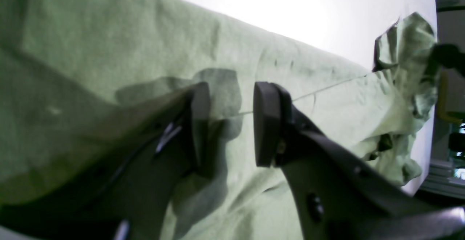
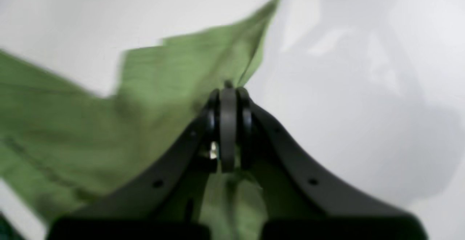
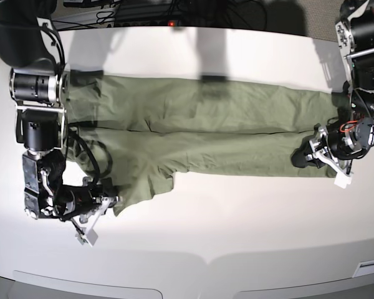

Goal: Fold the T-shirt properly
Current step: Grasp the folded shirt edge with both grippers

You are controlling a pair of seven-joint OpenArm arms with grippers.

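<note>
T-shirt [image 2: 152,98] pinched in right claw [image 2: 228,87]

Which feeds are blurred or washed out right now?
Right wrist view: motion-blurred, T-shirt smeared, right claw sharper. Left wrist view: table blown out by glare, left claw casting shadow on cloth. Base view: sharp, evenly lit.

I see my left gripper [image 1: 231,123] low over the shirt [image 1: 120,47], its two dark pads apart with green cloth showing in the gap. A thin seam runs from between the pads toward 2 o'clock. At 3 o'clock the shirt bunches into a crumpled lump at the white table's [image 1: 290,7] edge. The table glares at 12 o'clock.
</note>
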